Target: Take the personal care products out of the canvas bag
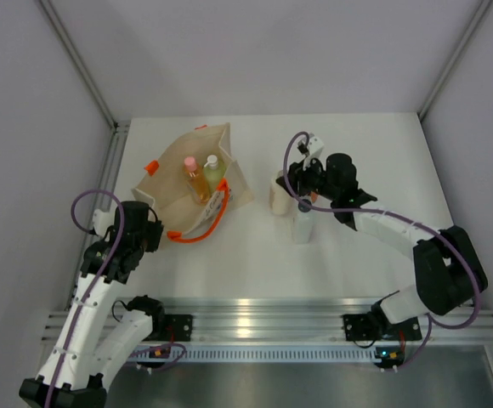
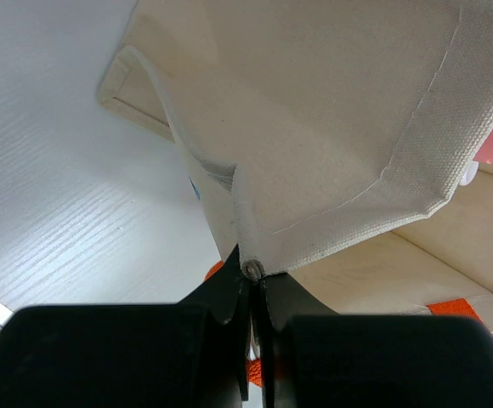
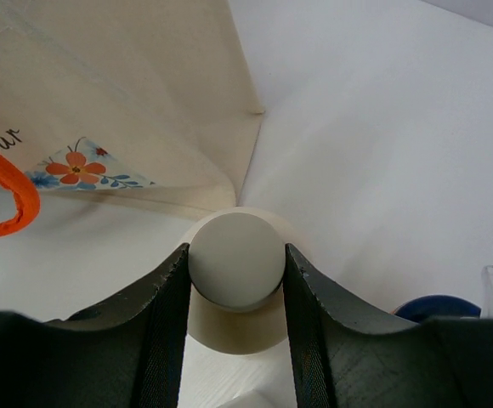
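Bottle [image 3: 235, 333] of cream plastic clamped in right pincer [image 3: 236, 257], canvas bag [image 3: 119, 93] nearby

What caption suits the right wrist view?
Right gripper clasps the grey-capped cream squat plastic bottle near the beige canvas bag.

- The canvas bag [image 1: 229, 170], beige with orange loop handles and a blue flower print, is slumped open on the left of the worktop. The left hand [image 2: 251, 276] pinches its near-left edge.
- The peach bottle [image 1: 195, 180], with a pink cap, lies inside the bag, cap towards the far side.
- The yellow-green bottle [image 1: 215, 172], with a white cap, lies just right of it, also inside the bag.
- The cream bottle [image 3: 229, 327], squat, stands right of the bag, its round cap clamped in the right hand [image 3: 236, 251].
- The clear bottle [image 1: 303, 226], with a dark cap, stands upright just near of the cream one.
- The orange bottle [image 3: 438, 308] shows part of its orange body, beside the cream one.
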Action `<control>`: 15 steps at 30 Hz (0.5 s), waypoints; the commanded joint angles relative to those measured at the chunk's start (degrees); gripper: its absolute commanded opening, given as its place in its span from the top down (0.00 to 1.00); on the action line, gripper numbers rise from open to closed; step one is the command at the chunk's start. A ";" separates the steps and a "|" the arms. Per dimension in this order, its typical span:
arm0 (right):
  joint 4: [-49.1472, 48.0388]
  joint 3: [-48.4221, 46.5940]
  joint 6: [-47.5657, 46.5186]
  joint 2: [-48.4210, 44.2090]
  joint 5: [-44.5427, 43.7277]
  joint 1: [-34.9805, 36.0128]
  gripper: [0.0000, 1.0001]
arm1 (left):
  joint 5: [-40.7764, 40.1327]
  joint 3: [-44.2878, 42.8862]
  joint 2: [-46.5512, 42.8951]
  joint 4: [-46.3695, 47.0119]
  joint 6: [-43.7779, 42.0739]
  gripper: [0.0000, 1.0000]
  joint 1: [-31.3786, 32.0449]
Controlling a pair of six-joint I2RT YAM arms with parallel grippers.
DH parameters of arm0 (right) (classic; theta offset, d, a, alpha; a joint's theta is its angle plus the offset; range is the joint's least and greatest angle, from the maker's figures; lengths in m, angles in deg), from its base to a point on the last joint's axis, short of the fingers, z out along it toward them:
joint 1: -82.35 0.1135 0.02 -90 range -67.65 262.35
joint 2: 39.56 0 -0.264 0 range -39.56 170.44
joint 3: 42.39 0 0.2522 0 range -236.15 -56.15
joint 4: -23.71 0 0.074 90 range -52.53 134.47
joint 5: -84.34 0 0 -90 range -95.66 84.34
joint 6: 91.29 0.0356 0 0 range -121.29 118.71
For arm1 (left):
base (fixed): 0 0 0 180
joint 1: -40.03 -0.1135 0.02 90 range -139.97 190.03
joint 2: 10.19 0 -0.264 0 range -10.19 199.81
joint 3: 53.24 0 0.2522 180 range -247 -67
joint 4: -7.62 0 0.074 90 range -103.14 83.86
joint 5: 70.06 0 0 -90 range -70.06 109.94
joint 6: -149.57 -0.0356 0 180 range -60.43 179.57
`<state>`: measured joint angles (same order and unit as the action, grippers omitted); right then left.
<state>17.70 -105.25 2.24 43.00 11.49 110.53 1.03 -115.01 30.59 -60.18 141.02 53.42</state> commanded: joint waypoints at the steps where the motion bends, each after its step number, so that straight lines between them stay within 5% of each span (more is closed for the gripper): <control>1: -12.41 -4.15 -0.80 0.66 10.35 -3.65 1.00 | 1.95 -0.24 0.62 0.96 -0.06 1.00 0.06; 15: -6.86 -13.56 -11.17 10.33 32.94 -9.20 1.00 | 1.60 -0.16 0.71 0.96 -0.33 1.00 0.06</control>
<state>19.47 -113.53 -5.43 53.76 34.59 102.62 1.03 -115.01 30.59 -60.18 140.82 53.42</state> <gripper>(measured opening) 0.416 0.042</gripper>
